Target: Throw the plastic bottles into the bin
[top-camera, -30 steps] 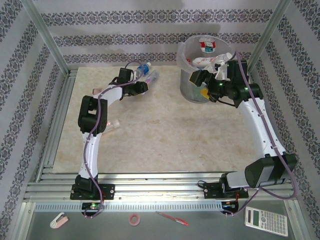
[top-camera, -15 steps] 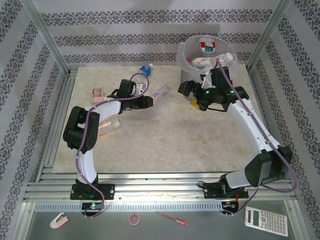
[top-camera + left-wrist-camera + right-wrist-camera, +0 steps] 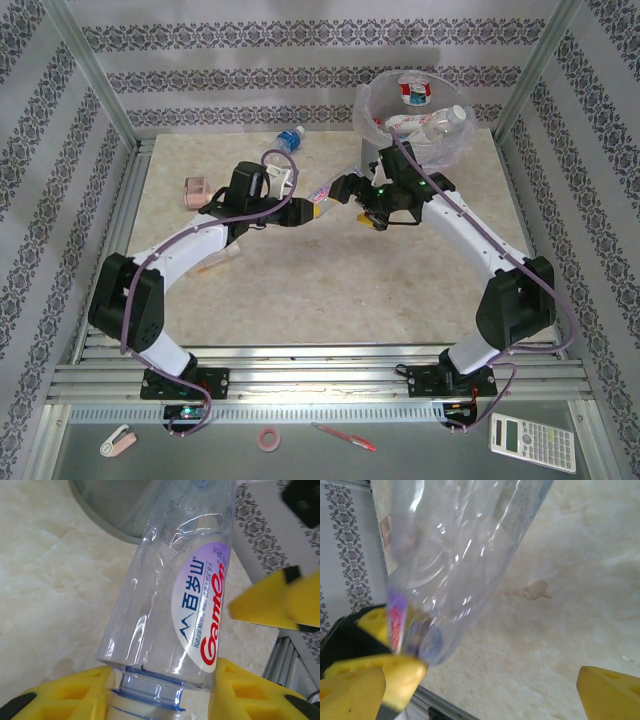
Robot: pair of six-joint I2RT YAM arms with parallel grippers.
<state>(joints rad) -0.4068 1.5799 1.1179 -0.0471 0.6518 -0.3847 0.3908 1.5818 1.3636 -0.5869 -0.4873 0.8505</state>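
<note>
Left claw [image 3: 160, 700] clamped on bottle [image 3: 165, 595] neck — label [image 3: 202, 610] "Ganten 百岁山 Natural Mineral Water"; right claw [image 3: 480, 692] spread wide.

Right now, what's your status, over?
Left gripper shut on bottle neck. Right gripper open beside bottle's far end. Right arm sits between bottle and bin.

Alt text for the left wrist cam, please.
A clear plastic bottle with a white-and-purple Ganten label is clamped at its neck between the yellow fingers of the left gripper, over the marbled table. The grey bin stands behind it; the other arm's yellow fingertip juts in from the right.
</note>
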